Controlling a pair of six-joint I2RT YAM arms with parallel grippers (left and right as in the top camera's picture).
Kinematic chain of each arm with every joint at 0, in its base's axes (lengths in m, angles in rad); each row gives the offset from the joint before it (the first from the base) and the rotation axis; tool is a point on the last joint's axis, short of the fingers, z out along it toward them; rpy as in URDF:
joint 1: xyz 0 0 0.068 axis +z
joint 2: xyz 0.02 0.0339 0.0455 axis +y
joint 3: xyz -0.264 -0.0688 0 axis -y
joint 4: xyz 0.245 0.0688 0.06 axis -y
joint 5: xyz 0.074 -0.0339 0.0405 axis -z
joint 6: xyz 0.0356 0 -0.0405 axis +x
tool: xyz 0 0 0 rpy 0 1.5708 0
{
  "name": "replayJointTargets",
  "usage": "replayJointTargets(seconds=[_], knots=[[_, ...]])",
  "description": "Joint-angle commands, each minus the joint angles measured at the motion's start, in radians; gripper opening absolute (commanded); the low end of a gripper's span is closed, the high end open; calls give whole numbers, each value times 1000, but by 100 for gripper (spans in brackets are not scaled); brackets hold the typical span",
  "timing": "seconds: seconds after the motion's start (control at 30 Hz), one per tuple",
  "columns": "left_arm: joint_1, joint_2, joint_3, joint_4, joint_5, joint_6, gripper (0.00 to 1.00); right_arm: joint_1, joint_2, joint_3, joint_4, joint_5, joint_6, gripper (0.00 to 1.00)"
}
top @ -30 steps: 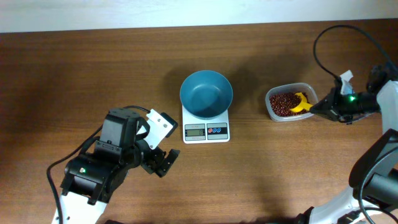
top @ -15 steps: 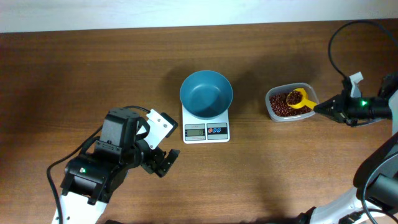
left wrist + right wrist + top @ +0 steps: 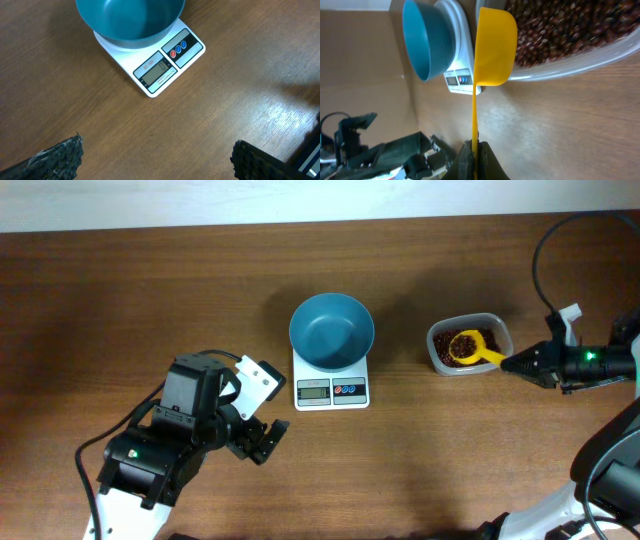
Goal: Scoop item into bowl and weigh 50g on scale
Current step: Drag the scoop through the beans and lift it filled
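The teal-blue bowl (image 3: 332, 331) stands empty on the white scale (image 3: 331, 385) at the table's middle; both show in the left wrist view, bowl (image 3: 130, 20) and scale (image 3: 165, 65). Red-brown beans (image 3: 447, 350) lie in a clear plastic tub (image 3: 495, 330) to the right. My right gripper (image 3: 520, 364) is shut on the handle of a yellow scoop (image 3: 468, 346), whose cup holds beans over the tub. In the right wrist view the scoop (image 3: 492, 45) is seen from the side, beside the beans (image 3: 560, 30). My left gripper (image 3: 262, 442) is open and empty, low at the left.
A black cable (image 3: 550, 250) loops over the table at the far right. The table's far edge meets a white wall (image 3: 300, 200). The left arm's body (image 3: 170, 440) fills the lower left.
My right gripper rose a little and turned the scoop from tipped in the beans to level, cup up and filled with beans. The left arm has not moved.
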Motion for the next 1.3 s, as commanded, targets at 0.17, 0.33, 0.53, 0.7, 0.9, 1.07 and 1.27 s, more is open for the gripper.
replayJointTargets(seconds=[0.17,0.33,0.53,0.7,0.9,1.07,1.27], knots=[[-3,0,2,3,14,19,99,-9,5,-7,-47,-64,-137,4],[-3,0,2,3,14,19,99,-12,5,-7,-42,-87,-148,4],[-3,0,2,3,14,19,99,-62,5,-7,-40,-101,-149,4],[-3,0,2,3,14,19,99,-95,5,-7,-35,-121,-156,4],[-3,0,2,3,14,19,99,-92,5,-7,-35,-144,-156,4],[-3,0,2,2,14,19,99,-92,5,-7,-65,-196,-192,4],[-3,0,2,2,14,19,99,-70,5,-7,-139,-229,-260,4]])
